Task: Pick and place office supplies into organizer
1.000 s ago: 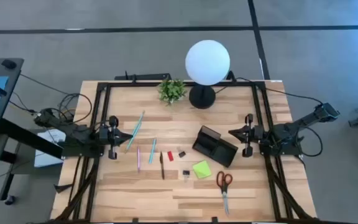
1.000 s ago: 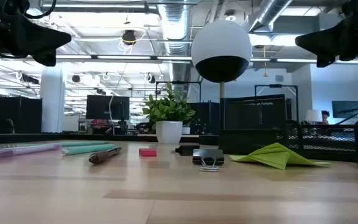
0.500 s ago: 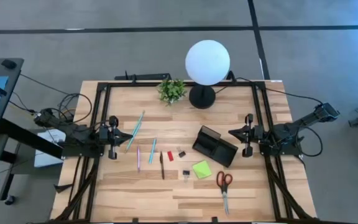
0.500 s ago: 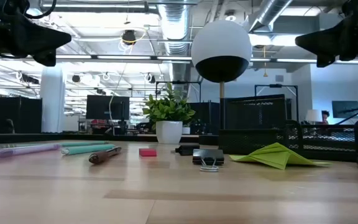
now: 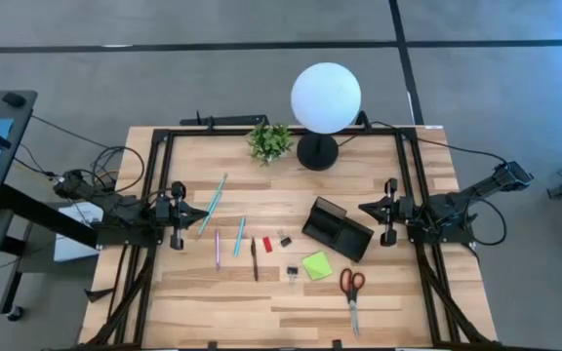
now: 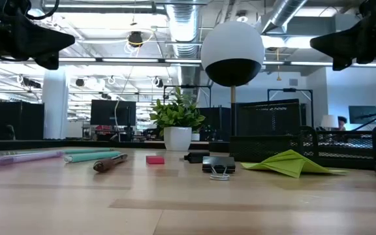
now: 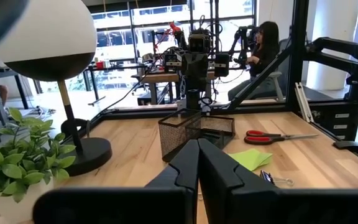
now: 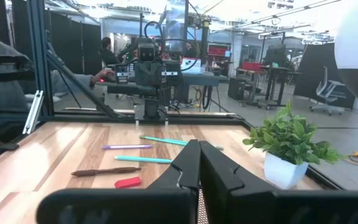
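Note:
The black mesh organizer (image 5: 338, 228) stands right of centre, also seen as the organizer (image 7: 194, 132) in the left wrist view. Left of it lie two teal pens (image 5: 212, 204), a pink pen (image 5: 217, 248), a dark pen (image 5: 254, 258), a small red piece (image 5: 267, 244) and black clips (image 5: 284, 239). The lime-green sticky-note pad (image 5: 316, 265) and red-handled scissors (image 5: 351, 295) lie near the front. My left gripper (image 5: 177, 214) waits shut at the left edge, above the table. My right gripper (image 5: 388, 212) waits shut at the right edge.
A white globe lamp (image 5: 325, 97) on a black base (image 5: 317, 152) and a small potted plant (image 5: 270, 142) stand at the far edge. A black frame (image 5: 164, 146) borders the table. A person (image 7: 267, 46) sits beyond the table in the left wrist view.

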Controlling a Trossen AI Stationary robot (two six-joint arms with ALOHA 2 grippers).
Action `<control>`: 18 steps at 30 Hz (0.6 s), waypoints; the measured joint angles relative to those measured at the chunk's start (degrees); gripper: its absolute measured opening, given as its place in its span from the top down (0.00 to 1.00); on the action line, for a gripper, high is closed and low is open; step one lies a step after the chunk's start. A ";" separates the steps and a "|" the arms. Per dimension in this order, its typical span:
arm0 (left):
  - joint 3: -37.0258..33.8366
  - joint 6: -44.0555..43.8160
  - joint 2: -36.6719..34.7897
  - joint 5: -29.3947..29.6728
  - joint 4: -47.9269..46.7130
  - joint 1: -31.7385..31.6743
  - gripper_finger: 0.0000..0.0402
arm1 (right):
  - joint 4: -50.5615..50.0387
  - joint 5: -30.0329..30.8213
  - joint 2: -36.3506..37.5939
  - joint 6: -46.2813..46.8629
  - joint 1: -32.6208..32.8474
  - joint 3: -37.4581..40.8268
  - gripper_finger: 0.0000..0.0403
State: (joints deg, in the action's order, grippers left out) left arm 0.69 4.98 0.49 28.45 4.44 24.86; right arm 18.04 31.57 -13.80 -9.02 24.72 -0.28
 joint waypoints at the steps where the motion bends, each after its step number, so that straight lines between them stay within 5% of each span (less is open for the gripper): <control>1: -0.01 -0.05 0.00 0.00 -0.02 0.02 1.00 | -0.02 -0.02 0.00 0.00 0.01 0.01 1.00; 18: 0.01 0.15 0.00 0.00 0.00 0.02 1.00 | -0.02 -0.01 0.00 -0.01 0.01 0.00 1.00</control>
State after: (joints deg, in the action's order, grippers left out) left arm 0.71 5.13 0.49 28.45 4.45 24.88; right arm 18.02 31.56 -13.80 -9.02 24.73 -0.28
